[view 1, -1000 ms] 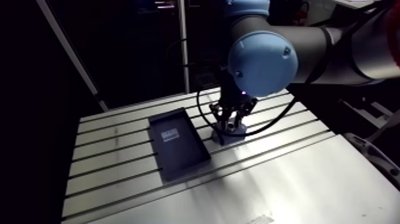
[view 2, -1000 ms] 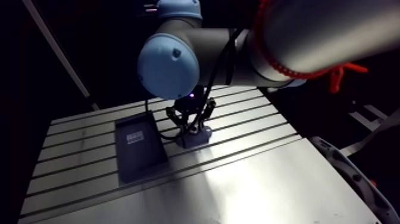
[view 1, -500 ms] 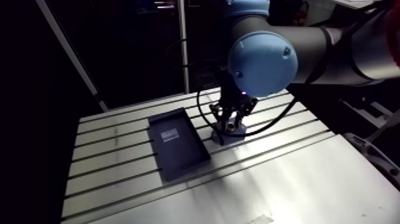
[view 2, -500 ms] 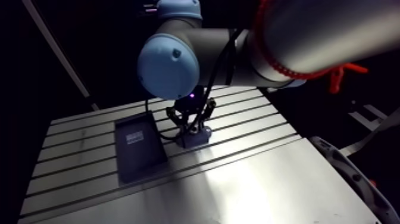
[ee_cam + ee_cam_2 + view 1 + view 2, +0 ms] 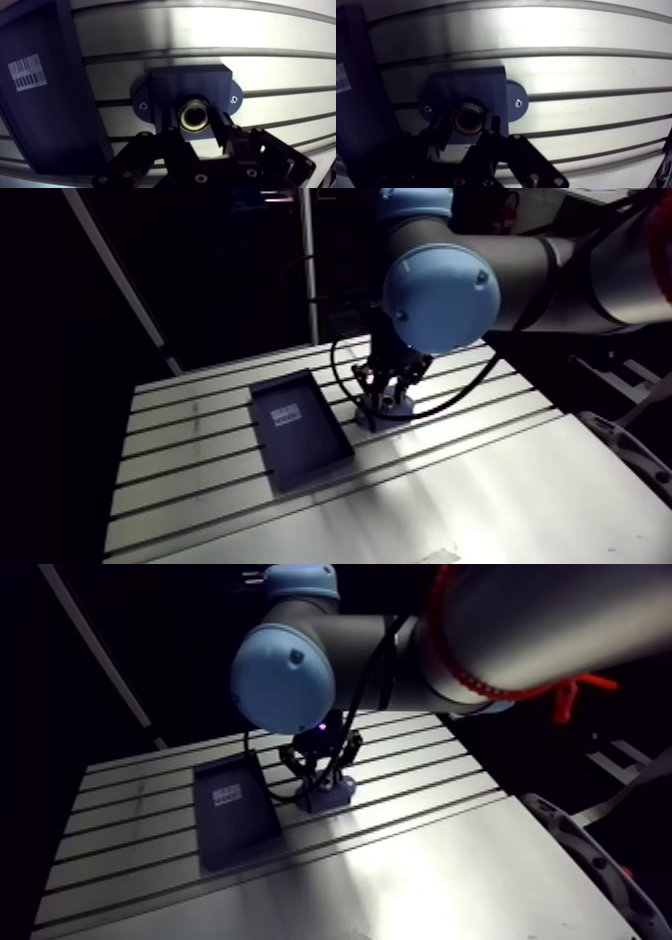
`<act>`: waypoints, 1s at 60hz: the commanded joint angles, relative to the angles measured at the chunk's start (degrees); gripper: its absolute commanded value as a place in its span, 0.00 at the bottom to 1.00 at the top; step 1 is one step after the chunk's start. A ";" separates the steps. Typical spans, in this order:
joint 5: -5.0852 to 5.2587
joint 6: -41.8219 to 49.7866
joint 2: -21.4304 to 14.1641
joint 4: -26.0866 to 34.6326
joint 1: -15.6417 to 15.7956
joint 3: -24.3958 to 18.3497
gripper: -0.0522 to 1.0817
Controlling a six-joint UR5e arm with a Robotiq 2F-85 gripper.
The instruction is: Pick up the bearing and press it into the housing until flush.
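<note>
My end effector (image 5: 194, 122) has its two fingers closed on the bearing (image 5: 192, 114). Each finger lies against one side of the ring, so I read it as clamped, not free. The bearing is a small ring of bright metal. It sits between the fingers, right at the bore of the housing (image 5: 190, 82), a dark blue block that lies on the worktop (image 5: 280, 65) under the end effector and a little ahead of it. The housing has one ear on each side, each with a small screw. I cannot tell from these views whether the bearing is already partly in the bore, or how far it is from flush.

Beside the end effector, near the housing but not touching it, lies a dark flat tray (image 5: 55, 115) with a white label (image 5: 27, 72).

My judgement on handling: the bearing is probably steel, stiff and rather heavy for its size, and its smooth outer wall may slip between the fingers. The right place to hold it is the outer ring, on two opposite sides. It must be square to the bore, because a tilted bearing can jam. The push should go straight down. I expect that the screws fix the housing, so it should not move.
</note>
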 commanded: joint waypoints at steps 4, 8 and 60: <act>0.01 0.00 0.01 -0.07 -0.06 -0.02 0.62; 0.01 0.00 -0.06 -0.07 -0.06 -0.02 0.62; 0.01 0.16 0.10 -0.15 -0.15 -0.20 0.62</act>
